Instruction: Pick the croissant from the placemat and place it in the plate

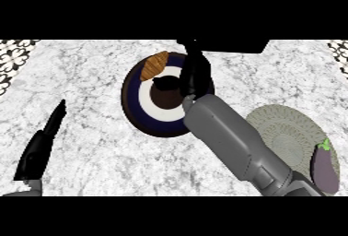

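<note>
Grey right forearm reaches over the round dark-rimmed plate; its black right hand looks relaxed, empty. Golden croissant on the rim seems light, flaky; grasp mid-body.

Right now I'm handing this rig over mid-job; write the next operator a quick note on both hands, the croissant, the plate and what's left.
Left hand: open, fingers straight, resting at the view's left edge, holding nothing.
Right hand: stretched over the round dark plate with white ring; fingers point away, so whether they are open is unclear.
Golden-brown croissant: lying on the plate's far rim, apart from the right hand.
Round grey woven placemat: carries only a purple eggplant.
Done: croissant on plate. Left: pull the right arm back.
</note>
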You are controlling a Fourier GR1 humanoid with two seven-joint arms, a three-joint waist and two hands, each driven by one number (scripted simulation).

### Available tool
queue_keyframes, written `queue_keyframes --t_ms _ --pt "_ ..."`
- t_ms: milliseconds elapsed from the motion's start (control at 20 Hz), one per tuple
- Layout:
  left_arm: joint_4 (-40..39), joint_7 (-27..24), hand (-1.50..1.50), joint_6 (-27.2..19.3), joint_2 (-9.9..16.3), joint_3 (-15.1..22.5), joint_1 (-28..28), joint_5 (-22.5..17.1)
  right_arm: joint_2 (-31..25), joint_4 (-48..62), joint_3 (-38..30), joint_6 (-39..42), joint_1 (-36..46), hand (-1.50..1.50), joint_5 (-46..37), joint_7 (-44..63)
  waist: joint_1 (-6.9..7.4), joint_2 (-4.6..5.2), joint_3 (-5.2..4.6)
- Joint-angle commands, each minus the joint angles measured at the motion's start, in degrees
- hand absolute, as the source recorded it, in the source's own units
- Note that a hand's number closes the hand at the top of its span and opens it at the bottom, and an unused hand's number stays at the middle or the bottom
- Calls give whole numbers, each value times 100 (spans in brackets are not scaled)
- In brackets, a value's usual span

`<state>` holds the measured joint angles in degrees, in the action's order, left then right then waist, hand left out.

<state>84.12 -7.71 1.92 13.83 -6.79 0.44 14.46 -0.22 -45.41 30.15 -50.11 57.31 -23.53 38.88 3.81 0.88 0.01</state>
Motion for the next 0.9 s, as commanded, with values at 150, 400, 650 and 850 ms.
queue_keyframes --t_ms 150,400,650,850 --pt "50 -124 0 92 101 -135 235 -94 21 -201 -309 -1870 -161 -150 251 -293 -103 -50 2" --pt "199 -172 0 145 154 -293 559 -216 -59 -1092 -975 -1905 -996 -150 542 -998 -345 -99 8" --pt "298 -84 0 47 68 -298 630 -175 -97 -2889 -949 -1851 -2804 -150 1304 -2608 -389 -74 18" --pt "276 -60 0 -37 16 -252 446 -73 -757 -3844 -1275 -1062 -3736 -150 2042 -3695 -396 -72 14"
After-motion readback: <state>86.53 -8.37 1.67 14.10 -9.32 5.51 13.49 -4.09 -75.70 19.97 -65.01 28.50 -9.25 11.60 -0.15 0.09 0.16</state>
